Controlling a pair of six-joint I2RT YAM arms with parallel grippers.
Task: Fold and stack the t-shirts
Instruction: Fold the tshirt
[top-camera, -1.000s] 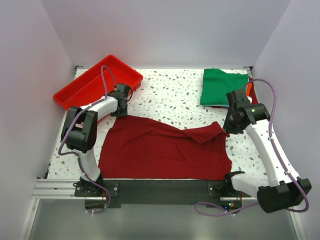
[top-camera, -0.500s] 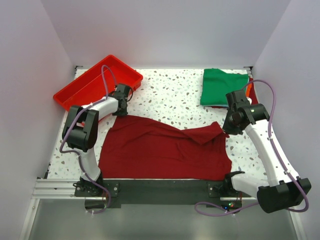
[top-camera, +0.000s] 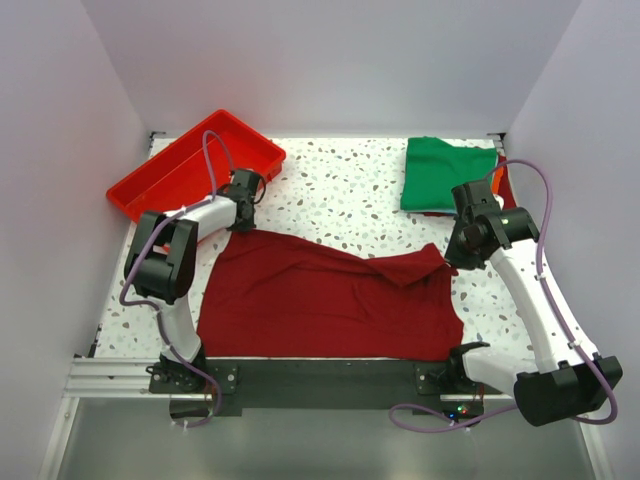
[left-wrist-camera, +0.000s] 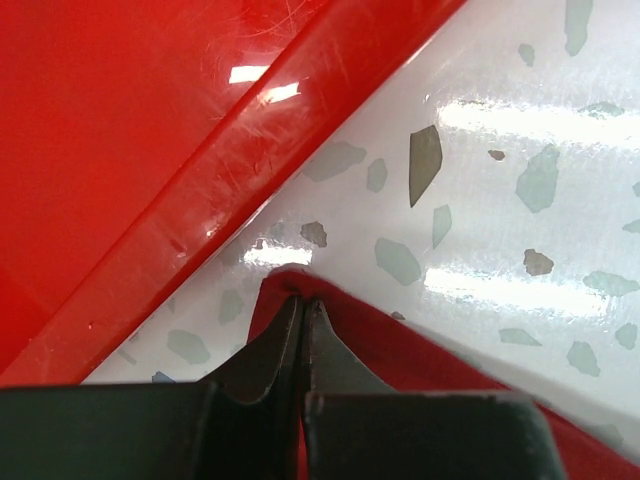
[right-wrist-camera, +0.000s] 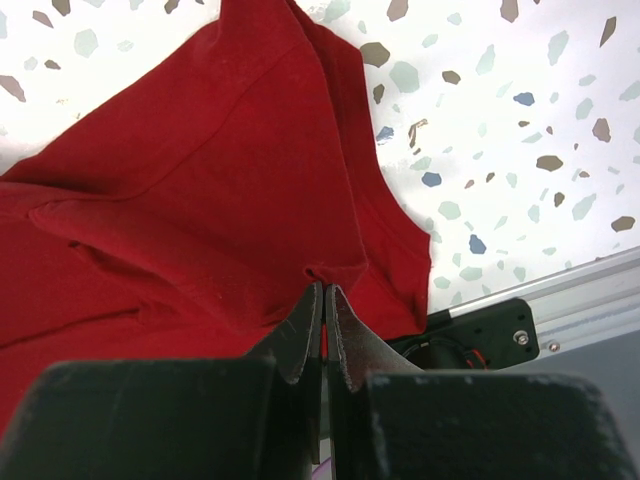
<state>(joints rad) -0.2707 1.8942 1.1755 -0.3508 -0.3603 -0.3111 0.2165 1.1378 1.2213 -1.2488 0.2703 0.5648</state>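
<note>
A maroon t-shirt (top-camera: 320, 300) lies spread across the near half of the table. My left gripper (top-camera: 240, 222) is shut on its far left corner (left-wrist-camera: 285, 290), low over the table beside the red tray. My right gripper (top-camera: 452, 256) is shut on a fold of the shirt's right side (right-wrist-camera: 330, 275), with the cloth (right-wrist-camera: 180, 200) bunched and lifted there. A folded green t-shirt (top-camera: 445, 172) lies at the far right, with orange and red edges showing at its right side (top-camera: 499, 182).
A red plastic tray (top-camera: 195, 163) sits at the far left, its rim (left-wrist-camera: 200, 220) close to my left gripper. Speckled white tabletop (top-camera: 340, 190) shows between tray and green shirt. The metal front rail (top-camera: 320, 375) runs along the near edge.
</note>
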